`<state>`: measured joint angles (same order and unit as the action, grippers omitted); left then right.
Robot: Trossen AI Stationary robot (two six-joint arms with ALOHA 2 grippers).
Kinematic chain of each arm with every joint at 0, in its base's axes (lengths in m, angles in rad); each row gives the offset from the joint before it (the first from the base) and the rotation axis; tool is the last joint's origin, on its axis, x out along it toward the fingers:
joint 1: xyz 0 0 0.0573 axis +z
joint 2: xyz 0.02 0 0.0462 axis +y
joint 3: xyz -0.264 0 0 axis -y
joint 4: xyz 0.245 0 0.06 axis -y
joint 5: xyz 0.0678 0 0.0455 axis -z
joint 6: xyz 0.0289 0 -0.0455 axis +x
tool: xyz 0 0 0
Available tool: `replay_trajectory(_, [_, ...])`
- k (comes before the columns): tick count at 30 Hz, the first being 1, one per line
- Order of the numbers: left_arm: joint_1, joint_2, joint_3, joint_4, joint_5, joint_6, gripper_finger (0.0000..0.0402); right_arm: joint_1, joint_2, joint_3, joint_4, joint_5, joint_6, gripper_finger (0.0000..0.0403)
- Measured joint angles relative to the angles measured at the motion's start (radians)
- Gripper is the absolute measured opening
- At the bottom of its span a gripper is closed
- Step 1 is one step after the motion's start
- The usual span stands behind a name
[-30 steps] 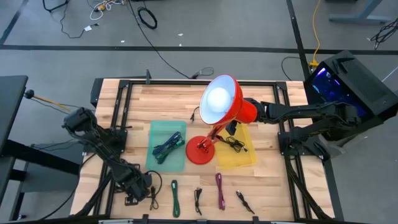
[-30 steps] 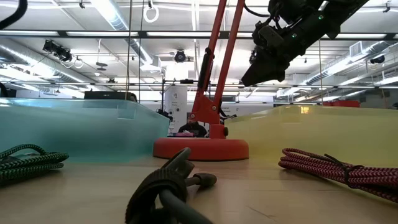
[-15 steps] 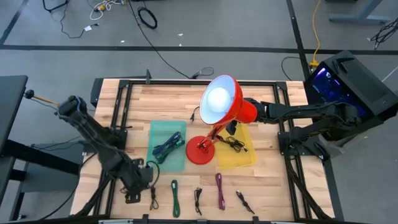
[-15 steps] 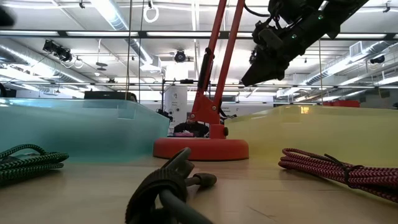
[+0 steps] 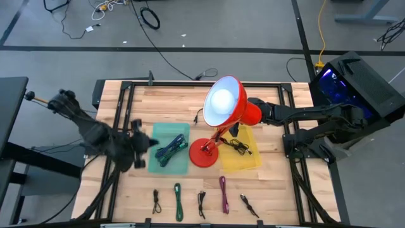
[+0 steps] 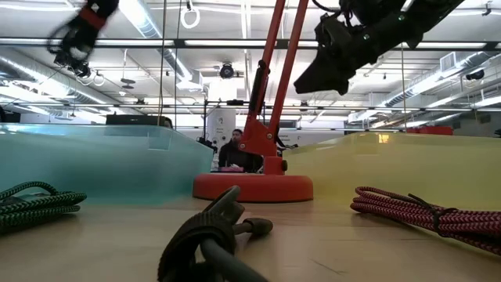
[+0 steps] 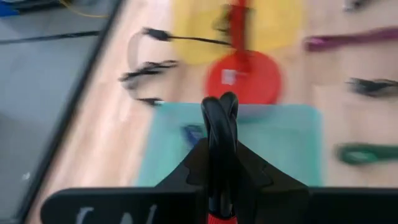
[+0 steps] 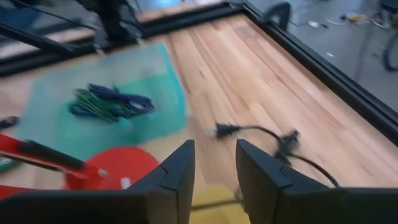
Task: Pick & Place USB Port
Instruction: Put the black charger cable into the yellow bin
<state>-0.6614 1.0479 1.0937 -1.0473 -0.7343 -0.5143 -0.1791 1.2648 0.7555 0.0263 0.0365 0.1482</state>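
Carrying a looped black cable [image 7: 219, 134] clamped in my left tool [image 7: 219, 186] above the translucent teal tray [image 7: 283, 146]; right tool [image 8: 213, 168] apart; five cables wait in a row.

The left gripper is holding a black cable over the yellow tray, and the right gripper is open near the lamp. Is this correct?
Not quite. The left gripper holds the black cable over the green tray, not the yellow one, as the left wrist view shows. The right gripper is indeed open near the lamp.

Bright even ceiling light, glowing red lamp [image 5: 223, 102], soft shadows, both wrist views motion-blurred, low-view foreground cable [image 6: 211, 235] unfocused
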Motion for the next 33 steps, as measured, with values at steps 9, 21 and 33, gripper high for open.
replay_trajectory(9, [0.275,-0.278,-0.337,0.567,0.098,0.363,0.0034,0.000,0.000,0.000,0.088,-0.029,-0.011,0.0119])
replay_trajectory(21, [0.755,-0.193,-0.724,1.551,0.558,0.526,0.0034,0.042,0.000,0.000,0.249,-0.030,-0.053,0.0119])
replay_trajectory(33, [0.906,0.217,-0.559,1.929,0.823,0.489,0.0034,0.041,0.000,0.000,0.340,-0.027,-0.118,0.0119])
